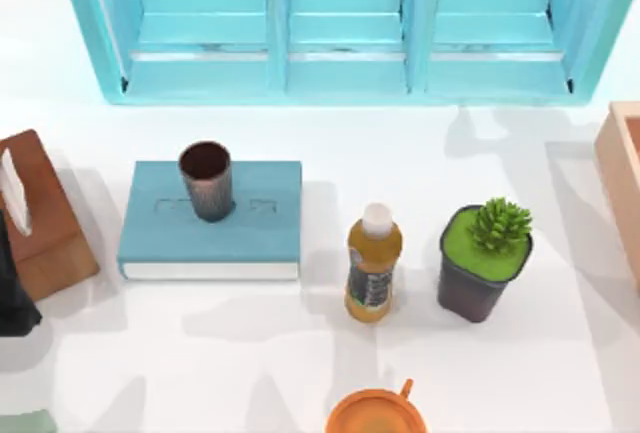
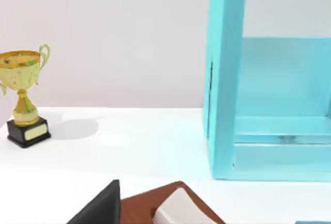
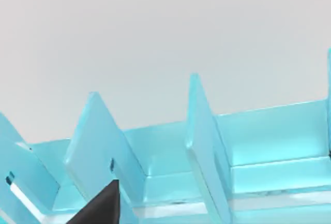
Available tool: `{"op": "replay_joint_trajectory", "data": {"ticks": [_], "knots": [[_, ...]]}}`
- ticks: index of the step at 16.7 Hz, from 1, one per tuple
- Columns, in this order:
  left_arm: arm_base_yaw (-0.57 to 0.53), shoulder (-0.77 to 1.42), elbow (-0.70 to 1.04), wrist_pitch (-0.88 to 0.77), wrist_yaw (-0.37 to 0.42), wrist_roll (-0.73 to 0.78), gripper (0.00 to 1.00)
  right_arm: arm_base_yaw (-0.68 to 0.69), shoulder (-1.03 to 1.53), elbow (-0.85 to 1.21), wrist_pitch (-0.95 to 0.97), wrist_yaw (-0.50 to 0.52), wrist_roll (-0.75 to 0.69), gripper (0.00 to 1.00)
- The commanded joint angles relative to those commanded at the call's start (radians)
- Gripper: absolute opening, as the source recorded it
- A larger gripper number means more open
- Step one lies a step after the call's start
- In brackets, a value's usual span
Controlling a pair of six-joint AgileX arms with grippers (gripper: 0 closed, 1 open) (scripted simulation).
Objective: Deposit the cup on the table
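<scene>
Brown cup (image 1: 206,181) stands upright on the blue book (image 1: 212,223), left of middle, not yet on the white table (image 1: 250,338). Nothing holds it, so the whole job is left. Whether either arm's fingers are open, I cannot tell.
</scene>
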Motion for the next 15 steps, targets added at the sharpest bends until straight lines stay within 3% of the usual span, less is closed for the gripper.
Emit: {"op": "replay_joint_trajectory", "data": {"ticks": [8, 15], "knots": [[0.0, 0.0, 0.0, 0.0, 0.0, 0.0, 1.0, 0.283, 0.722, 0.745, -0.431, 0.09, 0.254, 1.0], [0.0, 0.0, 0.0, 0.0, 0.0, 0.0, 1.0, 0.427, 1.198, 1.16, -0.727, 0.097, 0.433, 1.0]]}}
